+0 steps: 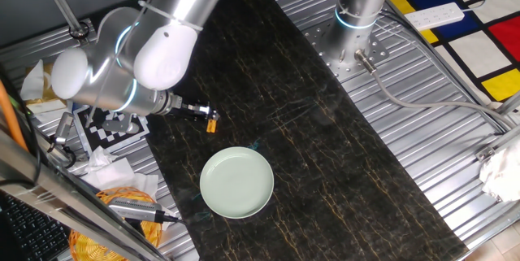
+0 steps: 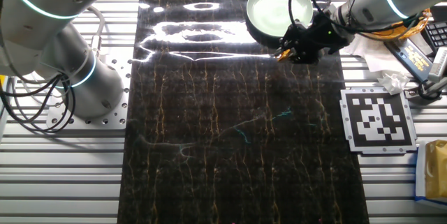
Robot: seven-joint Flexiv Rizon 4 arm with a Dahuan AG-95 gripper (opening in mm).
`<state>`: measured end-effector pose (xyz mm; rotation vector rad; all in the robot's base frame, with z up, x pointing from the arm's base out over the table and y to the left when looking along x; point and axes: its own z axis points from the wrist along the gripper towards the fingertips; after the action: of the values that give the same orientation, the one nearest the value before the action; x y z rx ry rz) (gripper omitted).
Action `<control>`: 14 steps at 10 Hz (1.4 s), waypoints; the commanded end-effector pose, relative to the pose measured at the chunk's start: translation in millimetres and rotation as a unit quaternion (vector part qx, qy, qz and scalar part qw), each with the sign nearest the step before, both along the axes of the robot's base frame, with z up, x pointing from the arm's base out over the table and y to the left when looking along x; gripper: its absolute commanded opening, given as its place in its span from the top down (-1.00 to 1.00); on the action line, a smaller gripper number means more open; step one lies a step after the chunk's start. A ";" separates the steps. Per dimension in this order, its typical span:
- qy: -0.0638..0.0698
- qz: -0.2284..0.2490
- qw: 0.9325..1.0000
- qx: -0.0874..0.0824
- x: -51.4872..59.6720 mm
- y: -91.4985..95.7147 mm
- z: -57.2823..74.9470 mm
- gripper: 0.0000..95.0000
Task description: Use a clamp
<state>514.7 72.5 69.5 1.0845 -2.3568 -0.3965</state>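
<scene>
The dark marbled worktop (image 1: pixel 341 155) carries a pale green plate (image 1: pixel 236 182), which serves as the landmark. The arm (image 1: pixel 138 50) reaches in from the checkered-marker side, its wrist low over the worktop just beyond the plate's rim. The marker card (image 2: pixel 378 119) lies off the worktop's edge, well apart from the plate. The gripper (image 1: pixel 207 118) sits just beside the plate, not over it. The fingers (image 1: pixel 197 112) are dark and short; they seem pressed onto the clamp (image 1: pixel 211 122), a tiny orange-yellow clip at their tips, pointing toward the plate. Whether the clamp touches the worktop, I cannot tell.
</scene>
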 end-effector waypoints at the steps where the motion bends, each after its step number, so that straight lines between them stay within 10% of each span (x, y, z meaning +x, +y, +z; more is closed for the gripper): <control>1: 0.003 -0.002 1.000 0.002 0.3 0.2 -0.2 1.00; 14: 0.041 -0.039 0.998 0.016 -15.1 41.3 3.9 1.00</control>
<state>497.9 112.7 72.8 0.9895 -2.3483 -0.5054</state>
